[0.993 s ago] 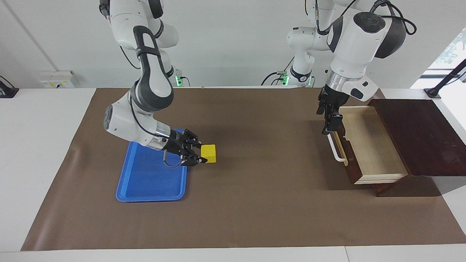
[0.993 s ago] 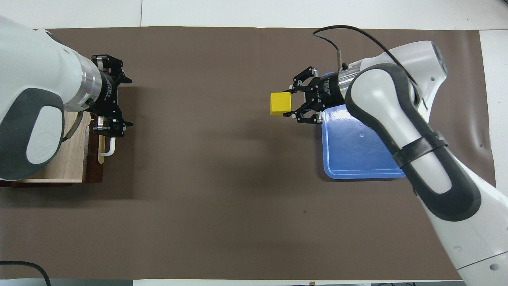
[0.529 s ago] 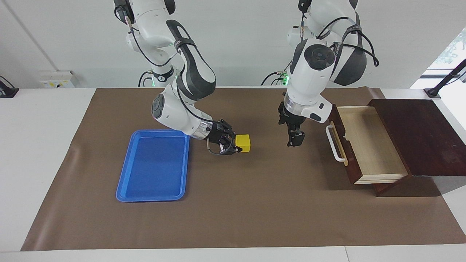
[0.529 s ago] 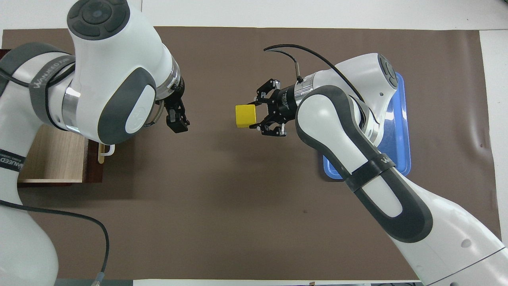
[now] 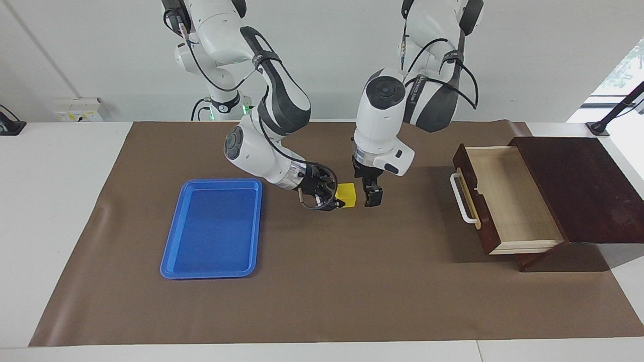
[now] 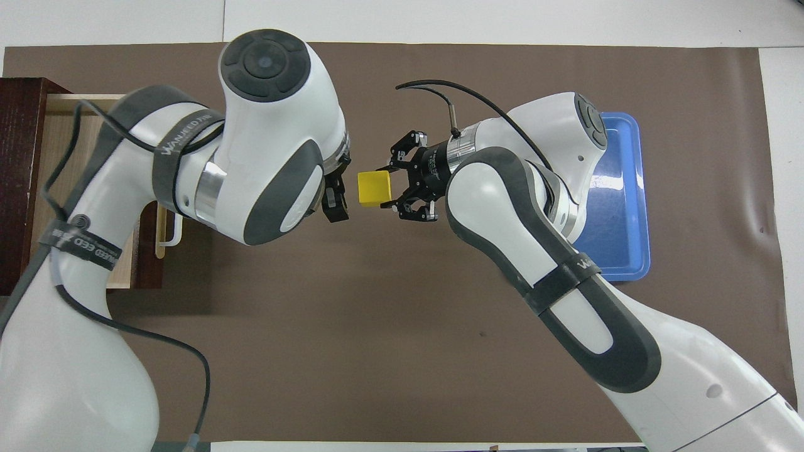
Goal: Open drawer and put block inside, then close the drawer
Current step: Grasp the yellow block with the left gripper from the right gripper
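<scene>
A: Where is the yellow block (image 5: 346,195) relative to the pincers?

B: Clamped in the right pincer (image 5: 340,197), which is closed on two opposite faces. Held over the middle of the tabletop (image 5: 352,291), seemingly clear of it. Just beside the left pincer (image 5: 372,196), on its side toward the right arm's end, with a narrow gap between and no contact visible.

A: And the left pincer: open or closed?

B: Cannot tell. Hangs pointing down at about the block's height.

A: Any long axis to line up with?

B: None, being a cube. Free faces turned up, down and toward the left pincer, so probably a handover, taken across the faces left bare.

A: And the drawer (image 5: 508,196)?

B: Pulled fully open, pale inside bare, white bar handle (image 5: 460,198) facing the pincers. Well apart from both, toward the left arm's end, and much nearer the left arm's reach than the right's.

A: Room to move?

B: Plenty. Flat brown mat between block and drawer, with the blue tray (image 5: 211,229) off toward the right arm's end. Main risk looks like a slip at the exchange.
</scene>
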### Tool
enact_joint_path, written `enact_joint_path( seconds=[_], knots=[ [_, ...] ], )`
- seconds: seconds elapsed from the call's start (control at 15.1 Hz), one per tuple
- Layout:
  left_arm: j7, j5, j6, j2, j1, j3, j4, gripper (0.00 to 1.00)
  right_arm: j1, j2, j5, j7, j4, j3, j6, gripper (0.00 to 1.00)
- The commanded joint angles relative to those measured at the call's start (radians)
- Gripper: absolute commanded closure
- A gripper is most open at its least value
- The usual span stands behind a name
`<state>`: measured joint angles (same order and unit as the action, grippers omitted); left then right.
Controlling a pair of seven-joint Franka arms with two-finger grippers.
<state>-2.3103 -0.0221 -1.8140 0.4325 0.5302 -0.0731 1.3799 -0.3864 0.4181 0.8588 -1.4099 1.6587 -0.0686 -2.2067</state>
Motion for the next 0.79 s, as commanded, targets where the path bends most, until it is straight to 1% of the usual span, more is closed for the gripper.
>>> enact_joint_path(
  seconds=[0.0,0.33,0.73],
  knots=[
    [-0.017,-0.018,-0.027,0.0,0.017,0.016,-0.007,0.0,-0.002,0.015,0.023,-0.015,-0.019,0.001,-0.016,1.0],
    [-0.015,-0.035,-0.091,-0.009,0.039,0.015,0.053,0.0,0.0,0.013,0.023,-0.014,-0.017,0.001,-0.018,1.0],
    [-0.014,-0.035,-0.097,-0.017,0.047,0.016,0.085,0.0,-0.002,0.015,0.023,-0.014,-0.013,0.001,-0.027,1.0]
  ],
)
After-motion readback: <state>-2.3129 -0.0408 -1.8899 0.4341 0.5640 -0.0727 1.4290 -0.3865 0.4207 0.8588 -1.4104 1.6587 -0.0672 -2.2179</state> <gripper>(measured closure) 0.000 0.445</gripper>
